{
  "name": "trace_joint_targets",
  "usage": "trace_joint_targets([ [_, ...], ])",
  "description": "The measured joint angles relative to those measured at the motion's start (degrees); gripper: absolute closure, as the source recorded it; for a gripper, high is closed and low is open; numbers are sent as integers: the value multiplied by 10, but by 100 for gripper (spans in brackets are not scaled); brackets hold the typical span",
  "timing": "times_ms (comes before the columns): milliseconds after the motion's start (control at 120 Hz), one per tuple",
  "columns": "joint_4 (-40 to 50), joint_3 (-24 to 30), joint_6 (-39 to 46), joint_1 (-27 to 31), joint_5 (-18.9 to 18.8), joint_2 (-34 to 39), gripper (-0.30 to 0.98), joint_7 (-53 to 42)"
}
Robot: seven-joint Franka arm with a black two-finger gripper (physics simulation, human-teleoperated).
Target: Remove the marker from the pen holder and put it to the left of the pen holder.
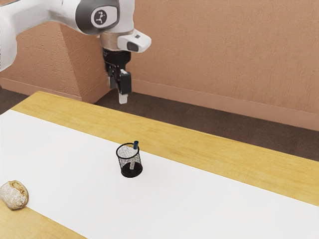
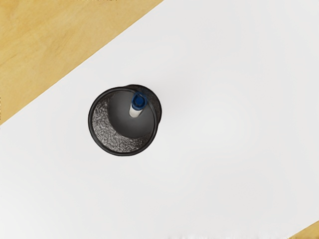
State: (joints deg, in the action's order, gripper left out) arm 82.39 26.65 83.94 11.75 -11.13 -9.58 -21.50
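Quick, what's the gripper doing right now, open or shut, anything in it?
Gripper: open, fingers apart, holding nothing; the marker is in the pen holder.

the marker (image 1: 135, 146), white with a blue upper end, leaned inside the pen holder (image 1: 132, 171), its top at the rim. the pen holder, a round black mesh cup, stood upright on the white strip (image 1: 199, 199).

A white runner (image 1: 199, 204) bearing the pen holder (image 1: 131, 171) lies on the wooden table (image 1: 224, 153), bread (image 1: 14, 195) at the runner's edge.
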Motion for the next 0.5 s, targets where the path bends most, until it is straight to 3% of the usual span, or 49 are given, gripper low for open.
trace_joint_targets([
  [175,-3,-5,-4,-5,-16,-61,0,-37],
  [325,1,-20,-6,-42,-71,-130,0,-60],
  [500,23,-32,-10,-40,-90,-186,0,-78],
])
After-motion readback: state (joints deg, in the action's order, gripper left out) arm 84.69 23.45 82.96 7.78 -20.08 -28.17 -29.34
